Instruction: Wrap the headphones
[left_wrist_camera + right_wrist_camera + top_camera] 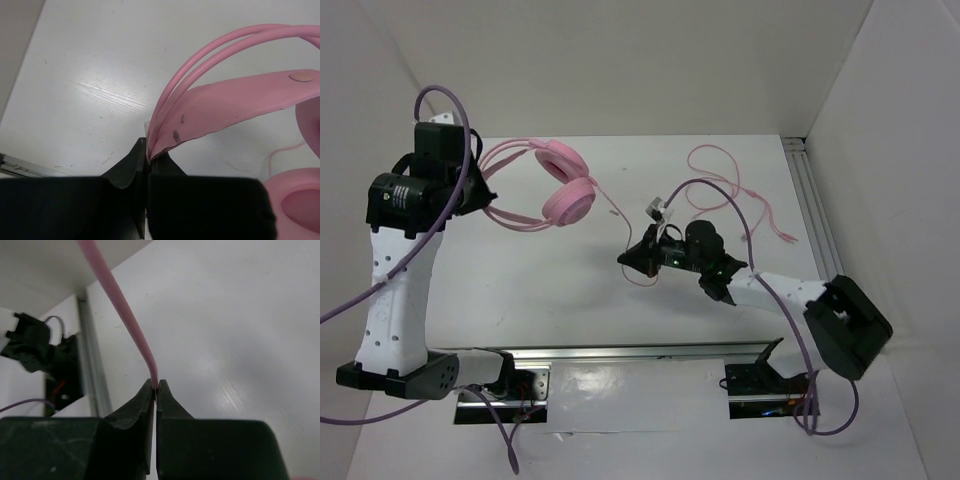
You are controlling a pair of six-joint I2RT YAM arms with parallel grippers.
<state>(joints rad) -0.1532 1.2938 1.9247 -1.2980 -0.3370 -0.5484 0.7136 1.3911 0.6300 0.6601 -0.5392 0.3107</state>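
Note:
The pink headphones hang in the air above the back left of the white table, ear cups side by side. My left gripper is shut on the left end of their headband, pinched at the fingertips; one ear cup shows at lower right. The thin pink cable runs from the cups across the table and loops at the back right. My right gripper sits mid-table, shut on the cable, which rises out of the closed tips.
Purple robot-arm cables arc over the right arm and beside the left one. An aluminium rail runs along the near edge and another along the right wall. White walls enclose the table on three sides.

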